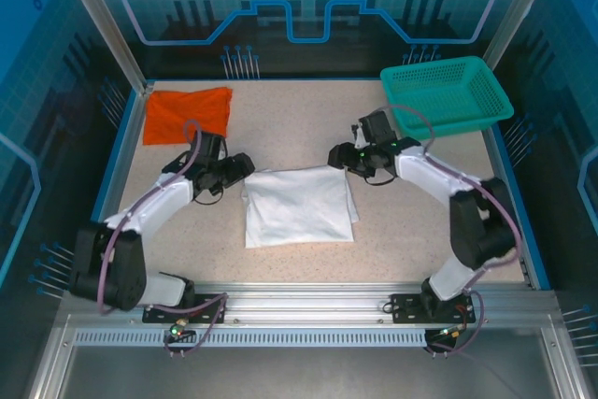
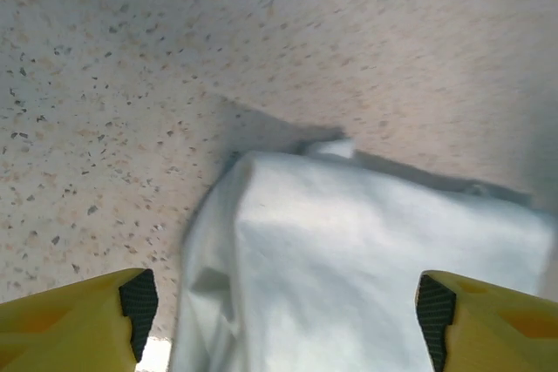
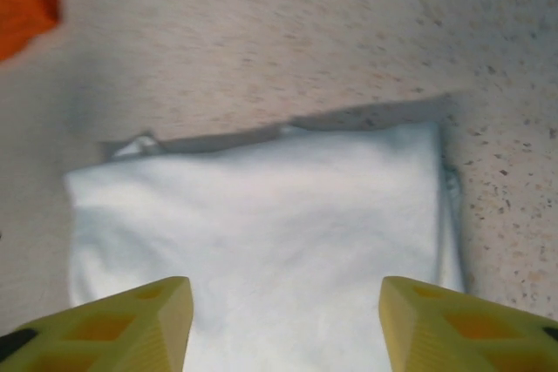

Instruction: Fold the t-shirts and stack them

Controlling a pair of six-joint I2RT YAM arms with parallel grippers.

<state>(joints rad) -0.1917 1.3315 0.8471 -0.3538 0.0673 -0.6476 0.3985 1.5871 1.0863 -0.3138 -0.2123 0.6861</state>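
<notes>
White tee sits folded mid-bench; orange tee at far-left corner. L fingers + R fingers spread wide, empty, by white's far corners. Soft, light, floppy: pinch all edge layers together.

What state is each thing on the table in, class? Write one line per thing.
white shirt, folded into a rectangle, lying flat mid-table.
orange shirt, lying flat in the far left corner, not yet stacked.
basket, upright in the far right corner.
left tool, open, over the white shirt's edge, holding nothing.
right tool, open, over the white shirt, holding nothing.
</notes>
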